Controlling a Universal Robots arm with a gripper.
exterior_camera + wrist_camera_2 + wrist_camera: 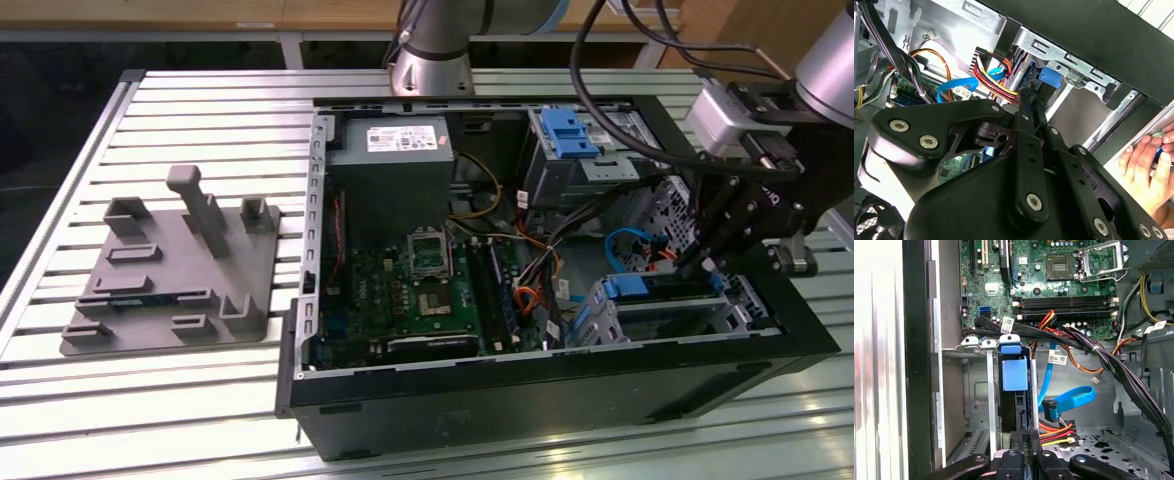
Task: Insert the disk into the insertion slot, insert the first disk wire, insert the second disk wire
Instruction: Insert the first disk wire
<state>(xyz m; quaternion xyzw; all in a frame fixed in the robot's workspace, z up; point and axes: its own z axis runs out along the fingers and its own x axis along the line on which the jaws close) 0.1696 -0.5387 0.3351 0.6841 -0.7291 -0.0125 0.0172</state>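
The hand (1024, 436) is seen closest, its black fingers drawn together at the rear edge of the disk (1015, 375). Whether anything is pinched between them cannot be told. The disk, framed in blue, is seated inside the insertion slot (979, 400). The red, yellow and orange wire bundle (1056, 431) is found just beside the hand, and the blue cable (1069, 400) is seen free nearby. Beyond them, the motherboard (1054, 280) is housed in the open computer case (534, 400), which is carried by the slatted surface (200, 400).

Gripper (699, 262) looks matt black, its screws shiny. Cage (595, 322) is bare perforated sheet metal; blue bracket (1015, 374) is smooth, glossy plastic. Table (200, 110) is ribbed bright metal. Grey fixture (174, 275) at nine o'clock: dull plastic.
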